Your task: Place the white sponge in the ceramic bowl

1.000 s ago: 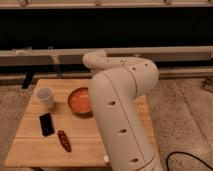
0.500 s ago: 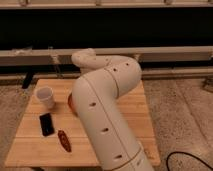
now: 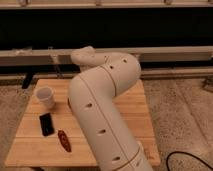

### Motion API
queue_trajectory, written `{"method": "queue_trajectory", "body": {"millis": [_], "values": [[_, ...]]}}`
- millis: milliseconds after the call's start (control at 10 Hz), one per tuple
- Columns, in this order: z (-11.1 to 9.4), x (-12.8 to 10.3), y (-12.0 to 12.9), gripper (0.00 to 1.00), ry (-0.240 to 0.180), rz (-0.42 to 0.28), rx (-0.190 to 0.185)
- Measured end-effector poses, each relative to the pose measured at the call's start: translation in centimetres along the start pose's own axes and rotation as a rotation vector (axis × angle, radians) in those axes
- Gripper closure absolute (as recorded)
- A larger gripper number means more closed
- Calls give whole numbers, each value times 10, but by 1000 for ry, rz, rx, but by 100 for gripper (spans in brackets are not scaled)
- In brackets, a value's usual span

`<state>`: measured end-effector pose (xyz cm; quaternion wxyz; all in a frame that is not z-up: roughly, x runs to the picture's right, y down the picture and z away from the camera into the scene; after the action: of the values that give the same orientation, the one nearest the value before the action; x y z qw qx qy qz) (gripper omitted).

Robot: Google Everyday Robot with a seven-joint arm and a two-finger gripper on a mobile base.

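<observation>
My arm [image 3: 102,105] fills mid-view, bent over the wooden tabletop [image 3: 132,107]. The tool is hidden behind it, so I can't tell its state, and the ceramic bowl and white sponge are blocked too. Left of the arm stand a white cup [image 3: 45,97], a black block [image 3: 46,124] and a small reddish piece [image 3: 64,140].

Arm [image 3: 100,105]: smooth cream plastic shell, matt with a soft sheen. Table [image 3: 136,102]: pale wood planks, satin finish. Cup [image 3: 45,96]: white, smooth, matt. Flat black item [image 3: 46,124]: smooth, dull. Small red-brown item [image 3: 64,140]: faintly glossy. Floor [image 3: 182,107]: speckled, rough-looking. Gripper: hidden behind arm.
</observation>
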<state>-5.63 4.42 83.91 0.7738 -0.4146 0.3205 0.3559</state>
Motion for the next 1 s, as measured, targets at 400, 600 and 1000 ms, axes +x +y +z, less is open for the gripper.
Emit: {"method": "queue_trajectory", "body": {"millis": [400, 600, 1000], "values": [[-36, -36, -3, 100, -115, -72, 2], [-58, -58, -7, 100, -183, -117, 6], [-95, -82, -8, 100, -295, -204, 17]]}}
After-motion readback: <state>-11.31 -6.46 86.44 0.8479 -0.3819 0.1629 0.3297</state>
